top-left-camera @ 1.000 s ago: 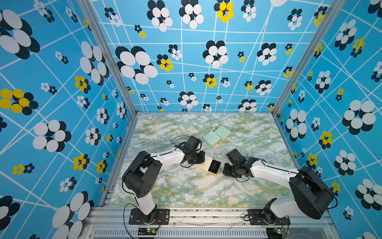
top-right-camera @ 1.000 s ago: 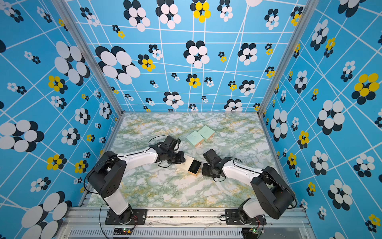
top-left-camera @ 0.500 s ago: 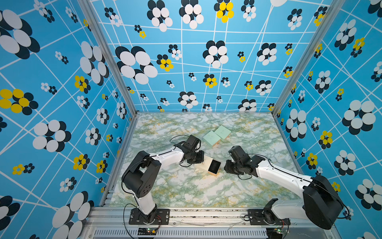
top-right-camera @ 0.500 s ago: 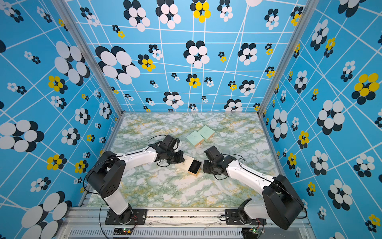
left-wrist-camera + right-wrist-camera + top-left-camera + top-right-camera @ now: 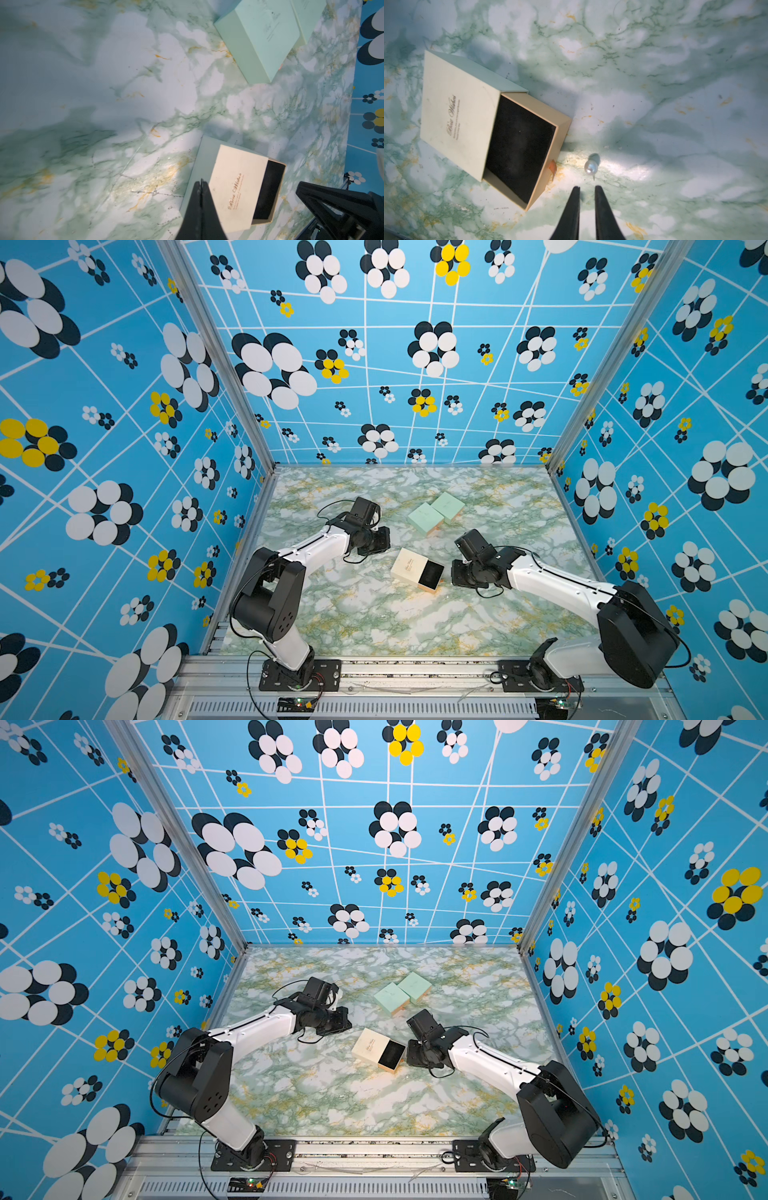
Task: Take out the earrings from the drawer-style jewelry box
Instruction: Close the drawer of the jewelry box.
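Earring [image 5: 591, 167]: one pearl stud, lying on the marbled desk [image 5: 654, 83] just beside the pulled-out, black-lined drawer [image 5: 519, 145] of the jewelry box [image 5: 456, 108]. Right end effector [image 5: 587, 187]: tips slightly apart, holding nothing, near the pearl without touching. Left end effector [image 5: 201, 181]: tips pressed together, near the box.

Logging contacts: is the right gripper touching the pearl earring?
Apart. The right wrist view shows a strip of bare table between the right gripper and the pearl earring lying just beyond its tips.
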Controlling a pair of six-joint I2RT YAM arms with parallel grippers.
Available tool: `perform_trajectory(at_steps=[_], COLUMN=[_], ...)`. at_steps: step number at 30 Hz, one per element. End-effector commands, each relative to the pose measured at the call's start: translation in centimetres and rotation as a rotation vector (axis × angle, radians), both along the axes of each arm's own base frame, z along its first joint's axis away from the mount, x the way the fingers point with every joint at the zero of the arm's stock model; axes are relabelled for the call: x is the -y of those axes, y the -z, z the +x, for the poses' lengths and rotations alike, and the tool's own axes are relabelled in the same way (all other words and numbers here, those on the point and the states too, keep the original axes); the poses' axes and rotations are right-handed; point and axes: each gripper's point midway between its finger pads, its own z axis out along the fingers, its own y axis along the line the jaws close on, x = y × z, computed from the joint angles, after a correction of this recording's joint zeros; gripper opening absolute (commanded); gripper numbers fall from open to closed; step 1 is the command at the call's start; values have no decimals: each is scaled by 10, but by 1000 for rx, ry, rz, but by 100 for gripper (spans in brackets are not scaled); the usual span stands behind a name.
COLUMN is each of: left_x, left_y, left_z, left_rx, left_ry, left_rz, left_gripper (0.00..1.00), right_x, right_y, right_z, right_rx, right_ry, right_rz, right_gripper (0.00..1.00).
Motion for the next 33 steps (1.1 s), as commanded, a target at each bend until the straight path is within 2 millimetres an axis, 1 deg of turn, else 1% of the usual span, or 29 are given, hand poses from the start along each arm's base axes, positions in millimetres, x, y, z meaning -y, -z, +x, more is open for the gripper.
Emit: perform_trajectory(at_steps=[1, 6, 11, 18, 27, 33], left_x=[-8, -4, 1, 9, 20, 29], left_y=[16, 31, 38, 38, 41, 44], left_z=[-9, -8, -2, 5, 3, 0], left_rx=[-34, -59, -63, -63, -70, -76], left_ry=[4, 9, 21, 50, 63, 75], left_rz=[35, 34, 38, 40, 34, 30], left_gripper=[0, 0, 0, 0, 0, 0], right_x=[-2, -6, -14, -26, -37, -50], right_y=[0, 6, 11, 14, 18, 19], right_z=[4, 7, 11, 20, 25, 28], right_rx=[-12, -22, -34, -40, -49, -38], right_ry=[-14, -21, -32, -54, -72, -92], right_rz=[-15, -14, 2, 10, 41, 81], right_gripper=[15, 11, 9, 9, 9, 9])
